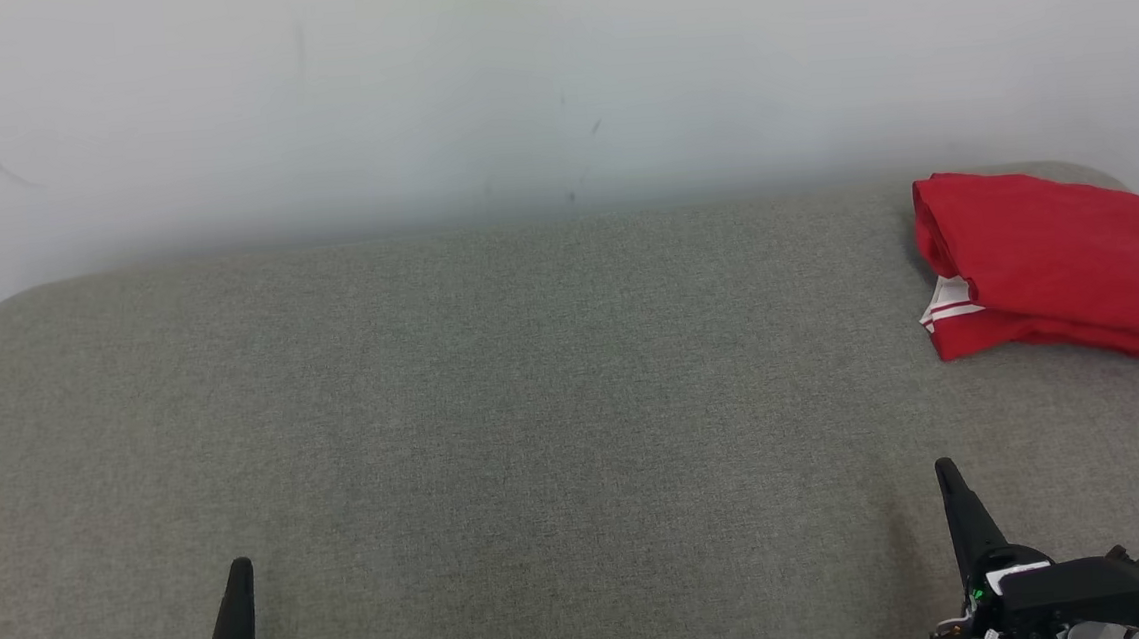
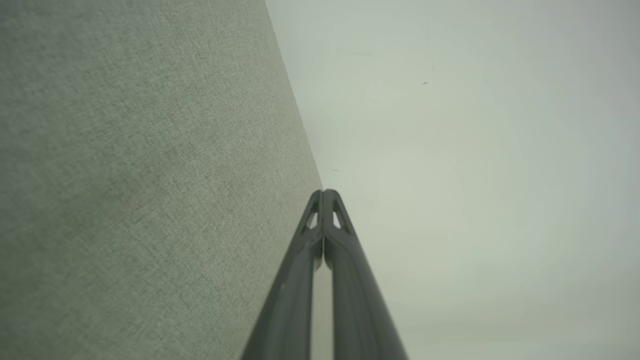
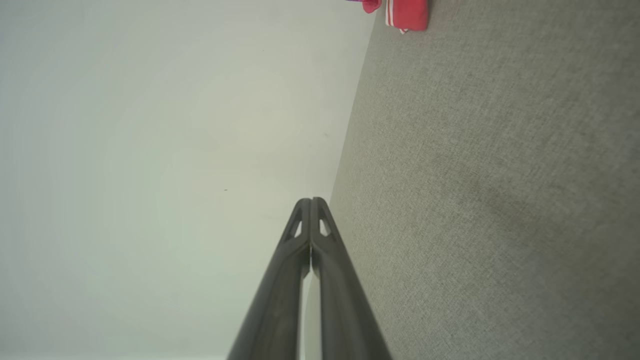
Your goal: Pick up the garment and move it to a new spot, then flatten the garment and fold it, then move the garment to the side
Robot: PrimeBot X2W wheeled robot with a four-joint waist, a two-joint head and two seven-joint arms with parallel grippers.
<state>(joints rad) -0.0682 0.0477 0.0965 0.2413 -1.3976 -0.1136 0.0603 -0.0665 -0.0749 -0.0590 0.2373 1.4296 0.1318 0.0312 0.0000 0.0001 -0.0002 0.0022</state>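
Note:
The garment point(image 1: 1057, 260) is red with a white-striped hem and lies folded in a compact stack at the far right corner of the grey fabric surface point(image 1: 535, 392). A bit of the garment point(image 3: 407, 12) peeks in at the top edge of the right wrist view. My left gripper point(image 1: 239, 568) rests at the lower left, shut and holding nothing, fingers pressed together point(image 2: 323, 192). My right gripper point(image 1: 944, 469) sits at the lower right, well in front of the garment, also shut and empty, with its fingers meeting at the tip point(image 3: 311, 201).
A plain white wall point(image 1: 553, 80) rises directly behind the grey surface. The surface has rounded far corners, and its right edge runs just past the garment.

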